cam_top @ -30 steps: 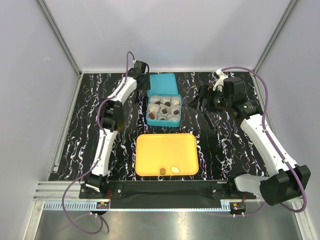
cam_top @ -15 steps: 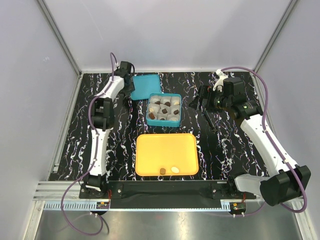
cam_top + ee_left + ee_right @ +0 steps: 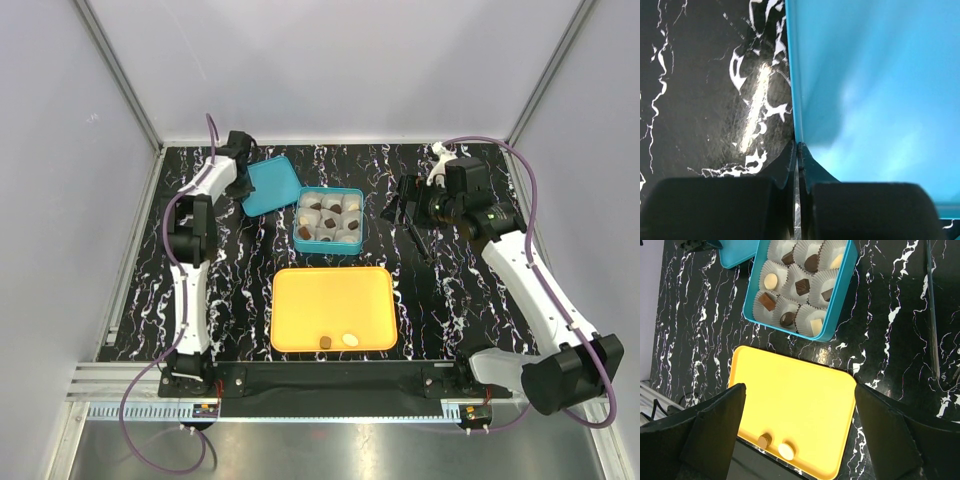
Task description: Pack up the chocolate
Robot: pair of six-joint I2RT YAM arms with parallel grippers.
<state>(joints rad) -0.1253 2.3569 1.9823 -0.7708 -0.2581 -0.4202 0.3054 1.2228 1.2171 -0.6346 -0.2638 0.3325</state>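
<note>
Pinching the teal lid (image 3: 270, 185) by its rim with the left jaws, on the desk (image 3: 450, 300) just left of the teal box (image 3: 329, 220). Holding the right jaws released wide, right of that box. Most chocolate (image 3: 802, 286) in the box's paper cups (image 3: 801, 314) — two pieces (image 3: 786, 451) at the near edge of the orange tray (image 3: 334, 290).

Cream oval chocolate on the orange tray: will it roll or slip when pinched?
The cream oval chocolate looks low and flat-lying, so probably won't roll. Its smooth rounded edge may slip from a pinch. A push would likely bump the brown chocolate beside it.
</note>
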